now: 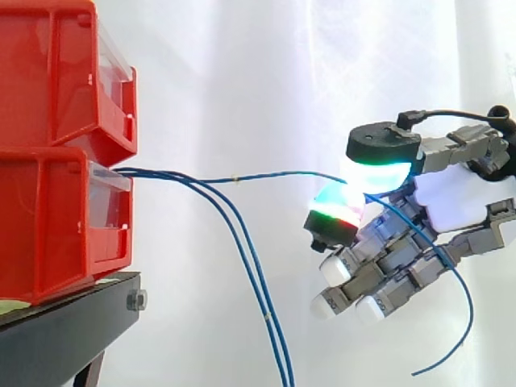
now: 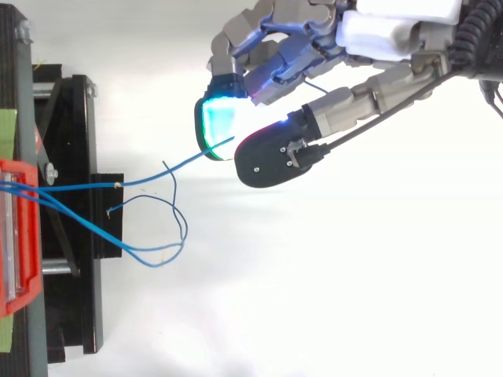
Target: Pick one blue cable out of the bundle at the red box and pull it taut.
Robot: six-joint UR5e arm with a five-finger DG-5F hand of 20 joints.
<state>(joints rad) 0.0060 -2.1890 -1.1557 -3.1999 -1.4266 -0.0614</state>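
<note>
My hand [image 1: 451, 201] is pinched shut on one blue cable [image 1: 274, 174], thumb pad against a fingertip pad, the remaining fingers half curled below. From the pinch the cable runs nearly straight away to the lower red box [image 1: 48, 226]; its loose end drops past my palm. Two other blue cables [image 1: 260, 290] hang down between me and the box.

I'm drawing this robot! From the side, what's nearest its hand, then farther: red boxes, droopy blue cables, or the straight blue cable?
1. Straight blue cable: pinched in the hand.
2. Droopy blue cables: middle, hanging.
3. Red boxes: far left.
</note>
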